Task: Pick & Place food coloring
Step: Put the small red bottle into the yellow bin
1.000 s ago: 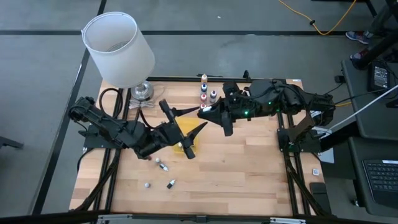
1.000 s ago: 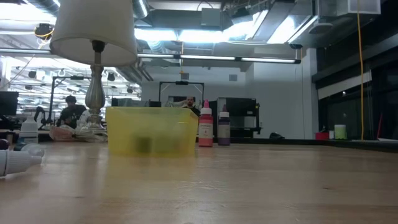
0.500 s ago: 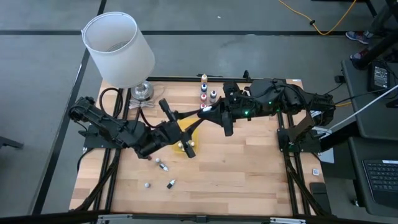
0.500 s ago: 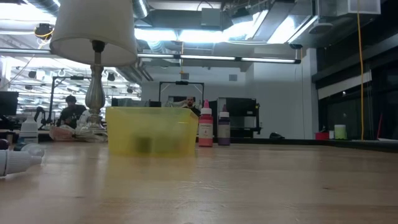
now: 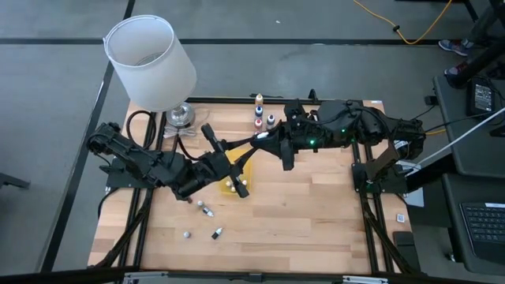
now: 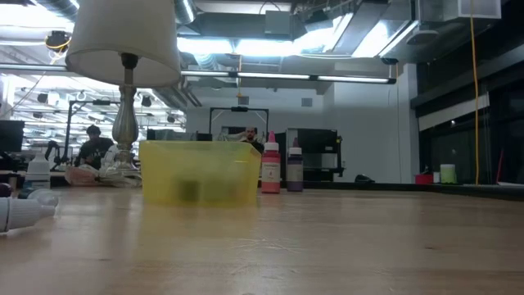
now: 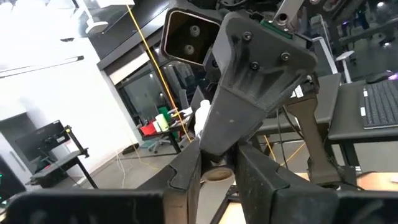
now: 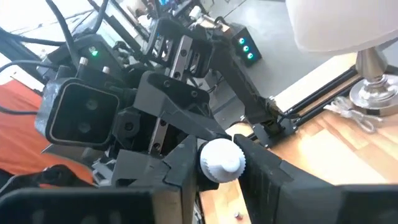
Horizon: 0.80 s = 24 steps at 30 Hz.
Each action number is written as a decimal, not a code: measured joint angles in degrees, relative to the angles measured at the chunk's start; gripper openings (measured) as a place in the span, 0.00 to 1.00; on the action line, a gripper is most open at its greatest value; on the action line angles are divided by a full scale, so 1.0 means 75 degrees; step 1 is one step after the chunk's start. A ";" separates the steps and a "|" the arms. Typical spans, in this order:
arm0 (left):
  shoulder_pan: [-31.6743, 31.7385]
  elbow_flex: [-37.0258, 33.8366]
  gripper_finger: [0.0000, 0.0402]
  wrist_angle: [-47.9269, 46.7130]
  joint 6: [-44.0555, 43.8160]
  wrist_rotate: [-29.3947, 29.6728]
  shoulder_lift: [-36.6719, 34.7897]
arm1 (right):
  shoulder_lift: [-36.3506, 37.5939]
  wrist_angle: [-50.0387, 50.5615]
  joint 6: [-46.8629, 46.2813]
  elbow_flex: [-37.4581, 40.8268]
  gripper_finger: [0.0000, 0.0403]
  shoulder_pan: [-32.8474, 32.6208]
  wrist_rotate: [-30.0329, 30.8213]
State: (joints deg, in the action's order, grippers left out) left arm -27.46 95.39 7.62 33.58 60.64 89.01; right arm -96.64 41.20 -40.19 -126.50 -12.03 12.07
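The two arms meet above the yellow tray (image 5: 237,170) at the table's middle, so passage there is blocked. At eleven o'clock the lamp (image 5: 151,63) stands in the way; at twelve, upright bottles (image 5: 259,115) stand close together. At seven, loose bottles (image 5: 207,211) lie scattered. The wood (image 5: 316,213) from three to five o'clock is free.

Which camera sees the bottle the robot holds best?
Right wrist view: the bottle, white cap up close, sits in the right end effector. Left wrist view shows only its end; high view, arms mostly hide it; low view misses it.
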 joint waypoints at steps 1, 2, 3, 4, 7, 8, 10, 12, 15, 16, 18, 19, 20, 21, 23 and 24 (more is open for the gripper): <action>0.0000 0.0000 0.19 0.0019 0.0000 0.0021 -0.0001 | 0.0003 -0.0069 0.0012 0.0000 0.29 0.0003 0.0023; 0.0000 0.0000 0.19 0.0017 0.0000 0.0016 -0.0003 | 0.0009 -0.0163 0.0029 -0.0004 0.30 0.0003 0.0065; -0.0003 0.0000 0.19 -0.0002 0.0003 0.0020 -0.0003 | 0.0033 -0.0163 0.0054 -0.0031 0.32 0.0005 0.0073; -0.0003 -0.0003 0.19 -0.0013 0.0001 0.0018 0.0001 | 0.0055 -0.0170 0.0068 -0.0049 0.33 0.0006 0.0086; -0.0003 -0.0003 0.19 -0.0009 0.0003 0.0027 0.0003 | 0.0143 -0.0154 0.0067 -0.0067 0.38 0.0019 0.0304; -0.0003 -0.0003 0.19 -0.0010 0.0006 0.0038 0.0003 | 0.0152 -0.0169 0.0089 -0.0067 0.39 0.0022 0.0348; -0.0003 -0.0003 0.19 -0.0012 0.0009 0.0090 0.0003 | 0.0212 -0.0161 0.0204 -0.0061 0.42 0.0026 0.0344; -0.0003 -0.0003 0.18 -0.0006 0.0014 0.0112 0.0003 | 0.0268 -0.0163 0.0199 -0.0061 0.44 0.0026 0.0325; -0.0003 -0.0003 0.18 -0.0009 0.0023 0.0124 0.0003 | 0.0338 -0.0113 0.0196 -0.0064 0.45 0.0044 -0.0036; -0.0003 -0.0003 0.19 -0.0009 0.0026 0.0143 0.0003 | 0.0335 -0.0099 0.0194 -0.0064 0.45 0.0059 -0.0125; -0.0006 -0.0003 0.19 -0.0012 0.0026 0.0141 0.0003 | 0.0329 -0.0061 0.0202 -0.0064 0.45 0.0076 -0.0261; -0.0009 -0.0003 0.19 -0.0012 0.0026 0.0138 0.0003 | 0.0329 -0.0021 0.0199 -0.0064 0.45 0.0084 -0.0283; -0.0006 -0.0003 0.19 -0.0009 0.0026 0.0146 0.0003 | 0.0338 0.0025 0.0199 -0.0064 0.45 0.0100 -0.0305; -0.0003 -0.0003 0.19 -0.0009 0.0026 0.0152 0.0003 | 0.0347 0.0107 0.0201 -0.0064 0.45 0.0125 -0.0340; -0.0003 -0.0003 0.19 -0.0007 0.0043 0.0155 0.0003 | 0.0353 0.0277 0.0204 -0.0064 0.45 0.0138 -0.0355; -0.0003 -0.0003 0.19 -0.0004 0.0096 0.0158 0.0003 | 0.0350 0.0288 0.0212 -0.0064 0.45 0.0140 -0.0364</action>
State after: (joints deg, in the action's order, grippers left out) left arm -27.49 95.37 7.59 34.30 61.82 89.03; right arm -94.02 43.36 -38.60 -126.98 -10.98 9.34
